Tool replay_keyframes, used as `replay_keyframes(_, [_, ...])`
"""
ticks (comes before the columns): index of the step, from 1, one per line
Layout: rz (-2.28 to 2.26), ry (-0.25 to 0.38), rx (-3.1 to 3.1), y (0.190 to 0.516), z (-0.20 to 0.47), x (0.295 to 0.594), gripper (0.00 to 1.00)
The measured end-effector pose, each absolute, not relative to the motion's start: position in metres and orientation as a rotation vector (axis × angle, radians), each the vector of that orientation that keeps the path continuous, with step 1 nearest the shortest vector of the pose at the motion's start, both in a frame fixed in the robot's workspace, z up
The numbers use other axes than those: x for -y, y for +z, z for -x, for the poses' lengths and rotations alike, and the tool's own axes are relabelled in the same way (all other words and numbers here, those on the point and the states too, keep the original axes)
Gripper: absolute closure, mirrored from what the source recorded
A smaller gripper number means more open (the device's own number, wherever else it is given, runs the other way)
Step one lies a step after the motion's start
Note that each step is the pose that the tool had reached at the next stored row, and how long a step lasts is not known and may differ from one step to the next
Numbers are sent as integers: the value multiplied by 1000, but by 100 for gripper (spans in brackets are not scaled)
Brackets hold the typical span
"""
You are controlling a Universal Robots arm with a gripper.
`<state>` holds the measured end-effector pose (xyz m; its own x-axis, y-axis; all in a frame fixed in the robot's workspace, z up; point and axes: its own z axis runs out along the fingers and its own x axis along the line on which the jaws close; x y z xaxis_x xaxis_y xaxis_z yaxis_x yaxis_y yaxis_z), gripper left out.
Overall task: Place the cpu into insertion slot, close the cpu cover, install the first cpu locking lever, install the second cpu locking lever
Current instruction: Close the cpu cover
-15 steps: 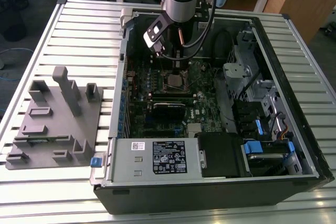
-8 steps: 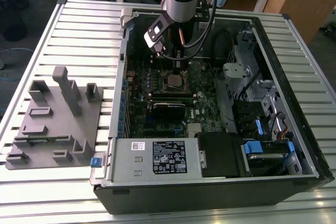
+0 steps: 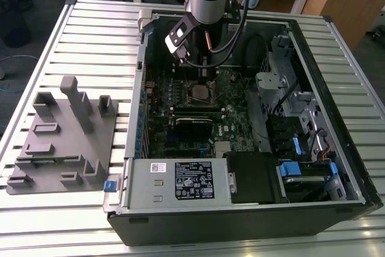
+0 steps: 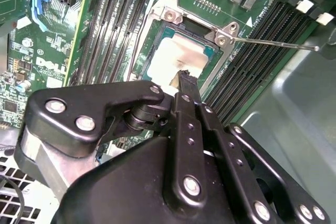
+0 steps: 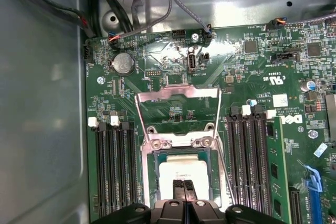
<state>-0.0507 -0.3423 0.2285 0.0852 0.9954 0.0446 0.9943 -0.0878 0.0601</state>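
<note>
End effector (image 5: 184, 183) pinched closed, empty, tips at cpu (image 5: 178, 170) inside insertion slot (image 5: 151, 182); cpu cover (image 5: 176, 93) raised.

The small flat square chip with a pale grey metal top (image 5: 170, 174) lies flat inside the square dark-framed socket (image 5: 153, 179) on the green circuit board (image 5: 157, 56), seemingly fully seated. The thin silver-grey metal frame plate with a square window (image 5: 177, 93) stands swung open, hinged at 1 socket edge. 1 thin metal wire lever (image 4: 273, 42) juts outward, unlatched.
</note>
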Motion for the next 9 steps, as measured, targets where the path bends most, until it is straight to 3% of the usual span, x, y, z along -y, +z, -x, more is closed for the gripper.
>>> replay_keyframes(9, [-2304, 115, -2112, 232, 51, 342, 89])
